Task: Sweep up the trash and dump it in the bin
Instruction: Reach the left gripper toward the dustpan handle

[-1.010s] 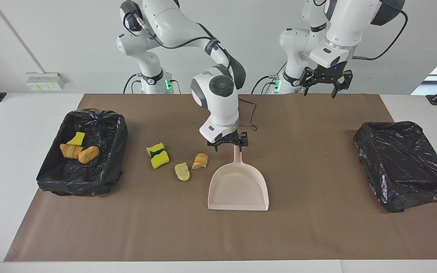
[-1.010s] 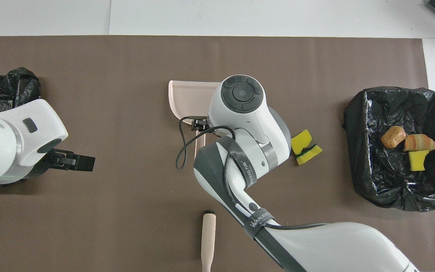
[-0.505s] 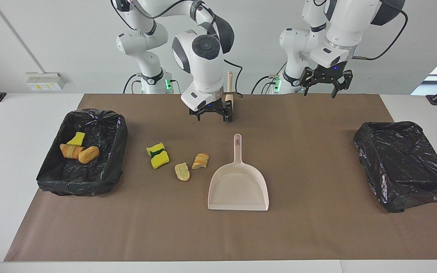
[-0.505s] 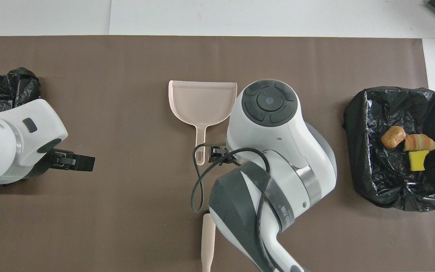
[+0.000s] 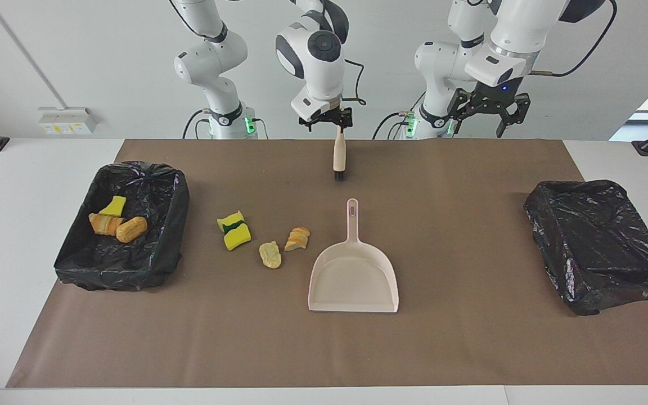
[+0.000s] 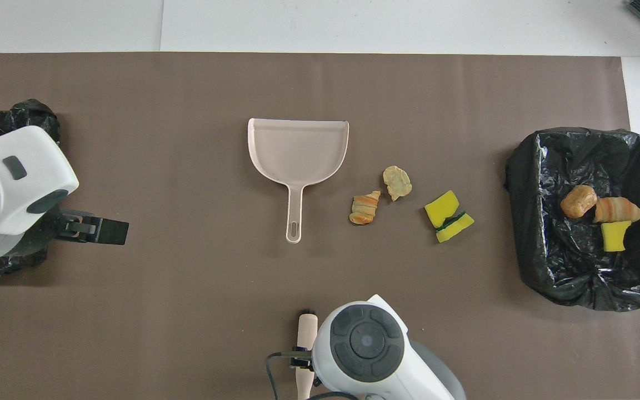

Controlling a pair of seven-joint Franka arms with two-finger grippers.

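Note:
Three scraps of trash lie on the brown mat beside the pinkish dustpan (image 5: 353,275), toward the right arm's end: a yellow-green sponge (image 5: 234,230), a tan chunk (image 5: 270,254) and an orange striped chunk (image 5: 297,238). Three more pieces (image 5: 113,218) sit inside the black-lined bin (image 5: 133,169) at that end. A brush (image 5: 339,154) lies on the mat, nearer to the robots than the dustpan's handle. My right gripper (image 5: 327,119) hangs open just over the brush's handle end, holding nothing. My left gripper (image 5: 490,124) waits open, raised over the mat toward the left arm's end.
A second black-lined bin (image 5: 594,236) stands at the left arm's end of the table. The brown mat (image 5: 470,349) covers most of the tabletop, with white table around it.
My right gripper has pulled back from the dustpan's handle toward the robots and risen, ending over the brush's handle. The left gripper has lifted slightly. Dustpan, brush and trash have not moved.

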